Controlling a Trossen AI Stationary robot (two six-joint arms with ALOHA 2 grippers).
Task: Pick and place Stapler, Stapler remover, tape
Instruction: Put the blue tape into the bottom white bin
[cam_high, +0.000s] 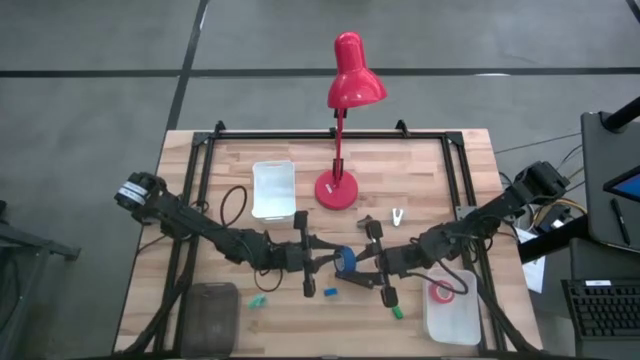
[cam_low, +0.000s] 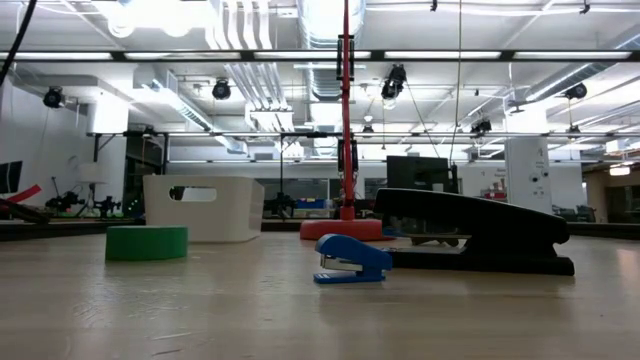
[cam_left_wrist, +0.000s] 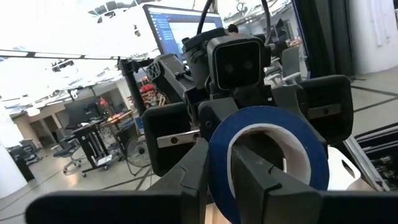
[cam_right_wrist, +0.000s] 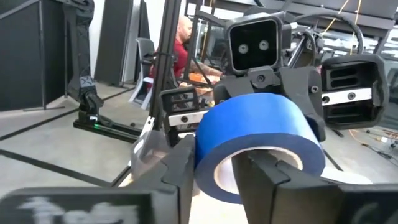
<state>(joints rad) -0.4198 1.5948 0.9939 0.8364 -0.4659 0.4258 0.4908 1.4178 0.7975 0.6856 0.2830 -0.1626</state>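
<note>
A blue roll of tape (cam_high: 346, 262) with a pale core hangs above the middle of the table between my two grippers. My left gripper (cam_high: 322, 258) comes at it from the table's left and is shut on it. My right gripper (cam_high: 368, 268) comes from the right and is shut on the same roll. A black stapler (cam_low: 470, 235) lies flat on the table. A green roll of tape (cam_low: 147, 243) lies flat on the table, and a red roll (cam_high: 441, 292) lies in a white tray. My left gripper has one finger (cam_left_wrist: 261, 183) inside the roll's pale core and the other (cam_left_wrist: 189, 177) outside, on the blue band (cam_left_wrist: 217, 155). The fingers come level from the table's left. The roll is lifted clear of the table. My right gripper has one finger (cam_right_wrist: 270, 180) inside the core and the other (cam_right_wrist: 177, 177) outside, against the blue band (cam_right_wrist: 208, 162). The fingers come level from the table's right, opposite the left gripper. The roll hangs clear between both grippers.
A red desk lamp (cam_high: 338, 188) stands at the middle far side beside a white bin (cam_high: 273, 188). A dark tray (cam_high: 210, 312) sits at the near left, a white tray (cam_high: 452, 318) at the near right. A small blue stapler (cam_low: 350, 260) and tiny blocks (cam_high: 258, 300) lie near the front.
</note>
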